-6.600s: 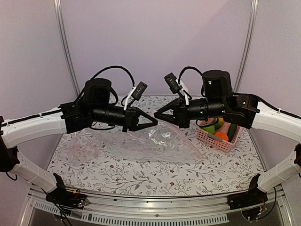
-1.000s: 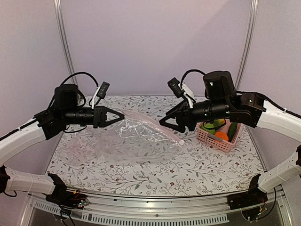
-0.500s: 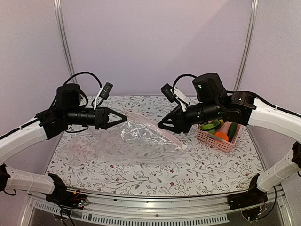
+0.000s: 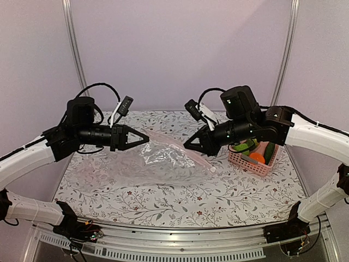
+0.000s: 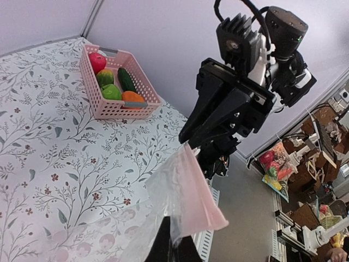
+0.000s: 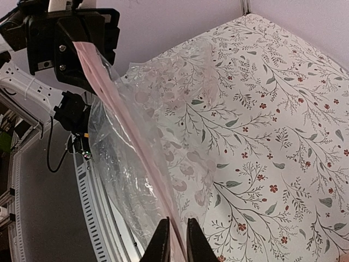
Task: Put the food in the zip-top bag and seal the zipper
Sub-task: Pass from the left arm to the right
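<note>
The zip-top bag (image 4: 163, 158) hangs stretched between my two grippers above the table. Its pinkish zipper (image 4: 180, 150) runs between them. My left gripper (image 4: 144, 137) is shut on one end of the bag's edge; the left wrist view shows its fingers (image 5: 173, 240) pinching the bag (image 5: 185, 191). My right gripper (image 4: 188, 146) is shut on the zipper; in the right wrist view the zipper (image 6: 125, 109) runs down between its fingers (image 6: 177, 224). The food sits in the pink basket (image 4: 253, 158): red apple (image 5: 97, 61), cucumber (image 5: 126, 80), orange (image 5: 132, 97) and green pieces (image 5: 110, 91).
A hazy whitish film (image 4: 87, 174) lies flat on the flowered tablecloth under and left of the bag. The pink basket stands at the table's right edge behind my right arm. The table's front rail (image 4: 174, 240) runs along the near edge.
The bag already hung between my grippers earlier and is now stretched. In the last second my right arm shifted left and my left gripper moved slightly right.
</note>
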Controlling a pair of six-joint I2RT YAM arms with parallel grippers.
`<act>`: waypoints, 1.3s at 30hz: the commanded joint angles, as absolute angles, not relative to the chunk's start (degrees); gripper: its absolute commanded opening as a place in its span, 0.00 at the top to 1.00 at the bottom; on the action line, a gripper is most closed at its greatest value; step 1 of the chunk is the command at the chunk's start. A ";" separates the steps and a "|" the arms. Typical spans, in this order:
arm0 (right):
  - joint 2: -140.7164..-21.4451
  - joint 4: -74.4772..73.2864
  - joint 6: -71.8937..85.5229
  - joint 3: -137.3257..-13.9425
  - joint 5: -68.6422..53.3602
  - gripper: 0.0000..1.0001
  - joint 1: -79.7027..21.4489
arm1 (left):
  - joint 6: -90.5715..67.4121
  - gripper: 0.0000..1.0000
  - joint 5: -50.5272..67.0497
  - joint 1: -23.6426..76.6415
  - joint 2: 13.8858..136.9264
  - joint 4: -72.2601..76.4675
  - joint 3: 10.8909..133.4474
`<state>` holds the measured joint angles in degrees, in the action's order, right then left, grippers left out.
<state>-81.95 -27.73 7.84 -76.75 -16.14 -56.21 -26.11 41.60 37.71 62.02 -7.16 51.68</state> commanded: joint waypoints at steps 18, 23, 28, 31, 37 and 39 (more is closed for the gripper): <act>-83.76 -26.78 7.73 -77.87 -20.47 0.85 -56.41 | -24.26 1.00 42.46 39.79 64.51 -7.19 54.95; -83.59 -26.48 7.73 -77.78 -19.99 0.89 -56.38 | -24.25 1.00 42.41 39.82 64.62 -7.29 54.87; -83.17 -25.39 8.15 -77.45 -20.33 1.00 -56.42 | -24.01 1.00 42.28 39.90 64.82 -7.62 54.90; -82.82 -24.55 8.73 -77.03 -21.06 1.00 -56.39 | -23.56 1.00 40.83 40.03 65.13 -8.41 55.12; -81.71 -23.58 12.87 -76.23 -16.10 1.00 -56.37 | -21.67 0.61 21.34 40.43 64.46 -15.36 57.39; -80.91 -24.05 14.02 -75.99 -12.47 1.00 -56.37 | -21.54 0.50 15.11 40.48 63.20 -16.53 57.92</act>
